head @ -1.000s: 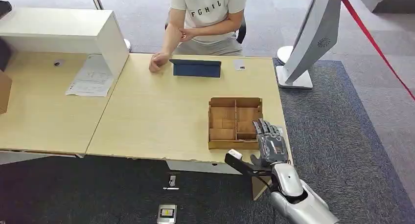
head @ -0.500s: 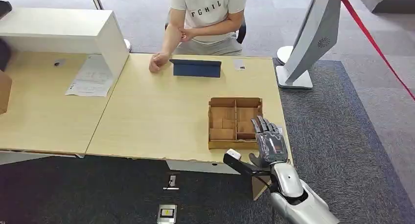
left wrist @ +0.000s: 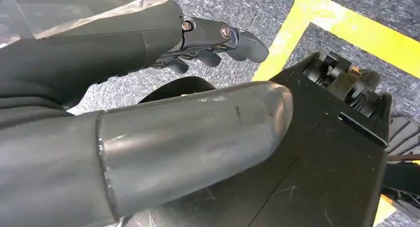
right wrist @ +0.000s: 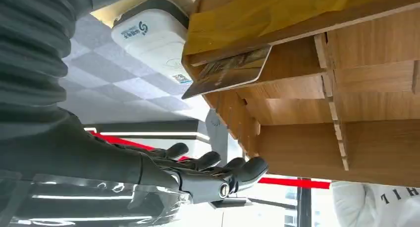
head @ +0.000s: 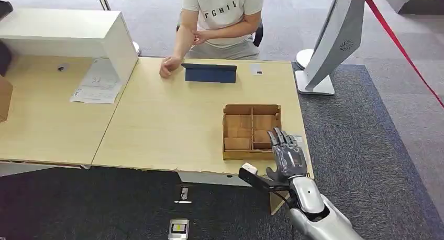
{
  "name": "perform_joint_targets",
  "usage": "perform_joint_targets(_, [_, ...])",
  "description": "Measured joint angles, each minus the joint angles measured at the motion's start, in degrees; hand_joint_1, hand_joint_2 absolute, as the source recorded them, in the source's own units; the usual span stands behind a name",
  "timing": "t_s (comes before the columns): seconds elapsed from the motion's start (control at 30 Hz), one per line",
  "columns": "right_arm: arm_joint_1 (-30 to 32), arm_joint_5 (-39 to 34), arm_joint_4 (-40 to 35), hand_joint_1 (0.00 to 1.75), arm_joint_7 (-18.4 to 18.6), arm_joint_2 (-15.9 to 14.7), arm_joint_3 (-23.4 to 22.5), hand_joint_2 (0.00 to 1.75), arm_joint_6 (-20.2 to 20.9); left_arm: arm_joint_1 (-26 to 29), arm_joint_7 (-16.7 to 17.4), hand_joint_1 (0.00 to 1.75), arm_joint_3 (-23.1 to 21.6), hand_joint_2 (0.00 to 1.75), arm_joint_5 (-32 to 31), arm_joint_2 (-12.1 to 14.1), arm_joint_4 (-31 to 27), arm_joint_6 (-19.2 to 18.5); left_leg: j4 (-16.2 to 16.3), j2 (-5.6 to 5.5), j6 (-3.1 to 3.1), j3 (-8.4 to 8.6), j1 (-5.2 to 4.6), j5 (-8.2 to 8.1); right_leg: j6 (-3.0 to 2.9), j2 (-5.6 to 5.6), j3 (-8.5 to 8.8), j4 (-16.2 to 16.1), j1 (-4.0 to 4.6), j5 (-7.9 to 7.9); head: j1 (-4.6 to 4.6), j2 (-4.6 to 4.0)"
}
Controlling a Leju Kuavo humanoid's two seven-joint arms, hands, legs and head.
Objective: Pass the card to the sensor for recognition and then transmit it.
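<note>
The right hand has shifted slightly nearer the desk edge, fingers spread, holding nothing. The card leans inside the wooden box, partly hidden by its wall.

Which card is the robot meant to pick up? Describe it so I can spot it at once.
Start at the light wooden table and go to the divided brown wooden box near its right edge, just ahead of the right hand. The thin printed card leans tilted against a box wall nearest the white card sensor. It is the one flat, loose item among fixed wooden partitions.
</note>
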Motion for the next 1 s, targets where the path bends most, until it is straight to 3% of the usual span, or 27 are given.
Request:
perform_joint_targets(0.23, [-0.01, 0.2, 0.24, 0.0, -0.17, 0.22, 0.0, 1.75, -0.26, -0.01, 0.17, 0.0, 0.0, 0.0, -0.35, -0.02, 0.0, -0.22, 0.0, 0.0, 0.0, 0.0, 0.0, 0.0, 0.0, 0.0, 0.0, 0.0, 0.0, 0.0, -0.02, 0.0])
perform_joint_targets(0.27, [-0.01, 0.2, 0.24, 0.86, -0.17, 0.26, 0.0, 1.75, -0.26, -0.01, 0.17, 0.0, 0.0, 0.0, -0.37, -0.02, 0.0, -0.24, 0.0, 0.0, 0.0, 0.0, 0.0, 0.0, 0.0, 0.0, 0.0, 0.0, 0.0, 0.0, 0.0, 0.0])
perform_joint_targets(0.3, [-0.01, 0.2, 0.26, 1.57, -0.17, 0.31, 0.0, 1.75, -0.24, -0.01, 0.17, 0.0, 0.0, 0.0, -0.5, -0.02, 0.0, -0.28, 0.0, 0.0, 0.0, 0.0, 0.0, 0.0, 0.0, 0.0, 0.0, 0.0, 0.0, 0.0, -0.02, 0.0])
perform_joint_targets(0.37, [-0.04, 0.2, 0.33, 1.57, -0.17, 0.35, 0.0, 1.75, -0.13, -0.02, 0.22, 0.0, 0.0, 0.0, -0.74, -0.02, 0.0, -0.31, 0.0, 0.0, 0.0, 0.0, 0.0, 0.0, 0.0, 0.0, 0.0, 0.0, 0.0, 0.0, -0.02, 0.0])
perform_joint_targets(0.43, [-0.05, 0.2, 0.57, 1.71, -0.15, 0.39, 0.0, 1.75, 0.02, -0.03, 0.35, 0.0, 0.0, 0.0, -0.76, -0.04, 0.0, -0.31, 0.0, 0.0, 0.0, 0.0, 0.0, 0.0, 0.0, 0.0, 0.0, 0.0, 0.0, 0.0, -0.02, 0.0])
perform_joint_targets(0.77, [-0.12, -0.26, 1.36, 1.61, -0.15, 0.39, 0.0, 1.75, -0.11, -0.08, 0.61, 0.0, 0.0, 0.0, -0.76, -0.04, 0.0, -0.13, 0.0, 0.0, 0.0, 0.01, 0.0, 0.0, 0.0, 0.0, 0.0, 0.0, 0.0, 0.0, -0.02, 0.0])
perform_joint_targets(1.0, [-0.16, -0.72, 1.79, 1.75, -0.59, 0.42, 0.0, 1.75, -0.77, -0.18, 0.74, 0.0, 0.0, 0.0, -0.74, -0.04, 0.0, -0.13, 0.0, 0.0, 0.0, 0.01, 0.0, 0.0, 0.0, 0.0, 0.0, 0.0, 0.0, 0.0, 0.0, 0.0])
